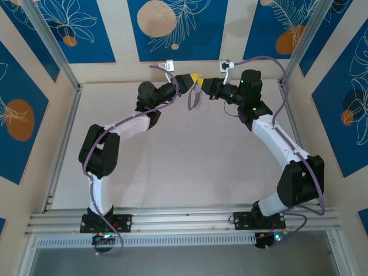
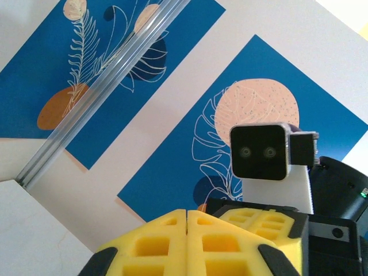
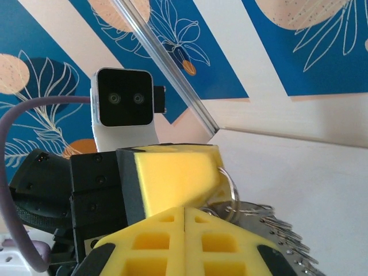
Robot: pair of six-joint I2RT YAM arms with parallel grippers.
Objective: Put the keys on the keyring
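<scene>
Top external: threading step in hand at the table's 12 o'clock edge

Both arms reach to 12 o'clock of the table (image 1: 172, 167). There the left gripper (image 1: 187, 80) and right gripper (image 1: 206, 86) meet tip to tip, each with its yellow fingers pressed together. The keyring (image 1: 194, 101) hangs in the air at 6 o'clock from that meeting point, clear of the tabletop. On the right wrist view its loop shows at 3 o'clock of the left claw's pad (image 3: 172, 175), with silver keys (image 3: 276, 230) fanning toward 4 o'clock. Which claw pinches the loop I cannot tell, but the lilac-headed key is distinguishable. This looks like the threading step. The next move likely calls for lining the key's hole up finely with the ring's split.
</scene>
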